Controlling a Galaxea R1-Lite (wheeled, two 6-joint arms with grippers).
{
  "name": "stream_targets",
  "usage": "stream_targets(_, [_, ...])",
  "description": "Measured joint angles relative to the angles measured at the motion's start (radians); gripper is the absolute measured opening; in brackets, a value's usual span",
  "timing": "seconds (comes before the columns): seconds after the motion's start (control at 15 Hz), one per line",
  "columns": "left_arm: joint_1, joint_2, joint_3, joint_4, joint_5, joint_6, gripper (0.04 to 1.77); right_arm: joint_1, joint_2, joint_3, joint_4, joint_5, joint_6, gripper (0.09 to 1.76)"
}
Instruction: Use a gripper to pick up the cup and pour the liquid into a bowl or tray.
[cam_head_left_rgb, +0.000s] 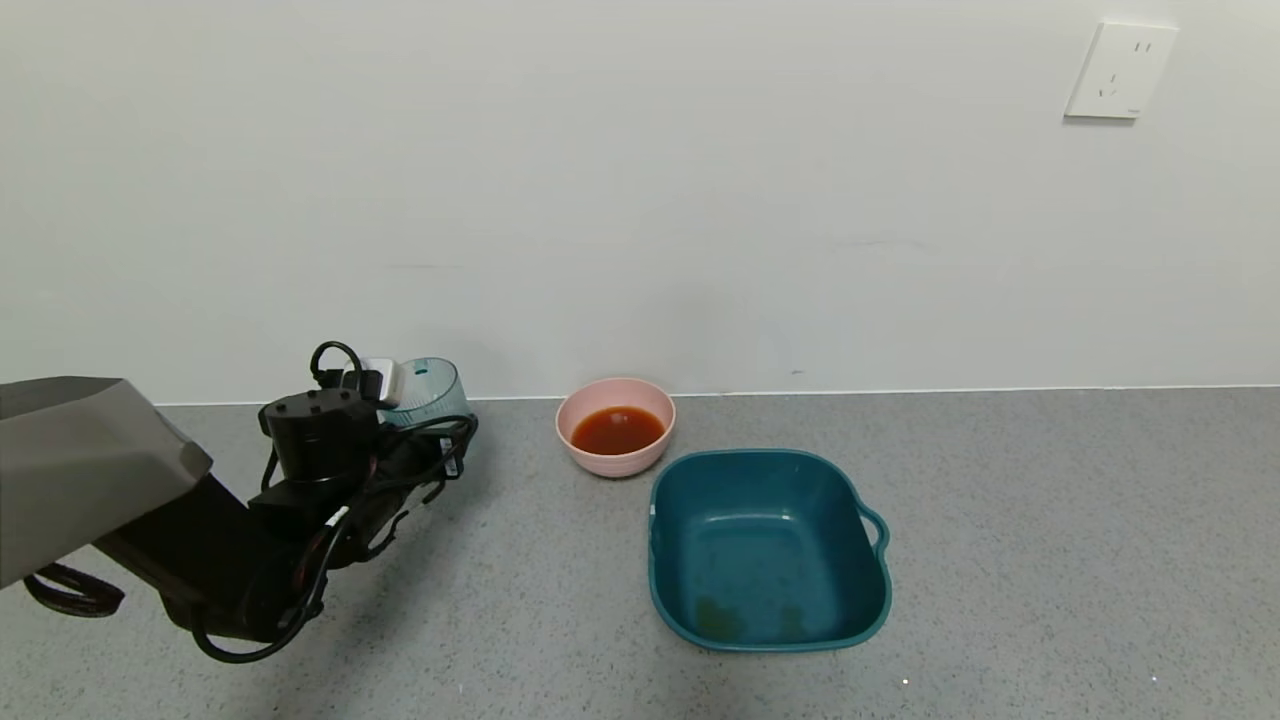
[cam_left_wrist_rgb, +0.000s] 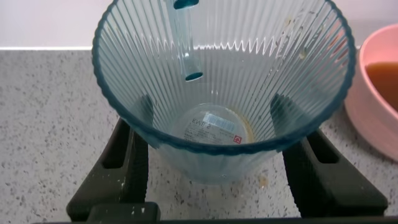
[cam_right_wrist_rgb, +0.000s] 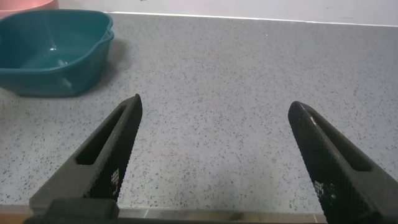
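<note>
Since the liquid (cam_head_left_rgb: 617, 430) already sits in the pink bowl (cam_head_left_rgb: 613, 462), the left gripper (cam_left_wrist_rgb: 214, 168) clasps the upright, emptied cup (cam_left_wrist_rgb: 217, 81) at far left — seemingly to set it down; right gripper (cam_right_wrist_rgb: 214, 155) gapes empty.

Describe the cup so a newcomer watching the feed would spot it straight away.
Start at the white wall and follow its foot to the robot's left, past the pink bowl of red-brown liquid. The cup is held there above the grey table top, between the fingers of the left tool. It alone is see-through blue, ribbed and empty.
</note>
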Motion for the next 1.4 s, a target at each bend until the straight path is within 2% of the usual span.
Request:
stream_targets(0.33, [-0.001,0.034,0.029,-0.019,-0.017,0.003,1.25,0.0,0.0,0.0,0.0,0.0,0.001,1.71])
stream_targets(1.27, [-0.001,0.083,0.031,-0.019,-0.021,0.003,1.25,0.0,0.0,0.0,0.0,0.0,0.0,1.71])
stream_targets(1.4, [-0.001,0.085,0.031,-0.019,-0.021,0.003,1.39,0.0,0.0,0.0,0.0,0.0,0.0,1.71])
